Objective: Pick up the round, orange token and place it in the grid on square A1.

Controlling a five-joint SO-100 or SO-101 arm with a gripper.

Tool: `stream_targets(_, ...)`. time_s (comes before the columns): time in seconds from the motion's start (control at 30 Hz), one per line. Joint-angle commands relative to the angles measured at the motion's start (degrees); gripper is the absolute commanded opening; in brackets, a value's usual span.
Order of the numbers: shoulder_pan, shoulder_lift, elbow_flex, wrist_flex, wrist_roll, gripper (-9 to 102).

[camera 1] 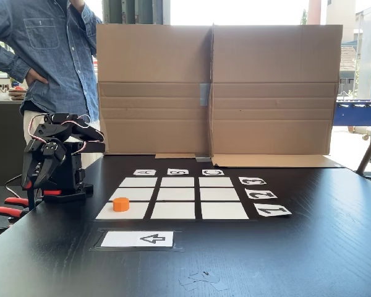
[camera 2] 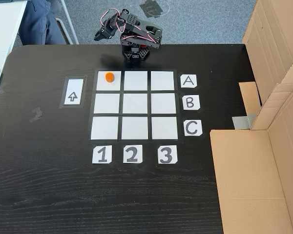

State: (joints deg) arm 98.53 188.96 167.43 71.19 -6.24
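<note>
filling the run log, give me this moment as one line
token: on square A1 | gripper: folded back beside grid, apart from token, jaw state unclear | person: standing behind arm

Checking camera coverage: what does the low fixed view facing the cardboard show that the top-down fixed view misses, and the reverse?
Low fixed view: a person's blue denim shirt behind the folded black robot arm. Top-down fixed view: grey floor beyond the black table. Both: the small round orange token resting on square A1 of the white paper grid, plus the arrow card.
</note>
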Motion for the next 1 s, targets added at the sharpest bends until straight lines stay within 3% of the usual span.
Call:
stream_targets(0.0, 2.72, 0.88, 1.05, -1.67, -0.26, 4)
stream_targets(0.97, 2.90, 0.88, 7.73, -5.89, -0.09, 0)
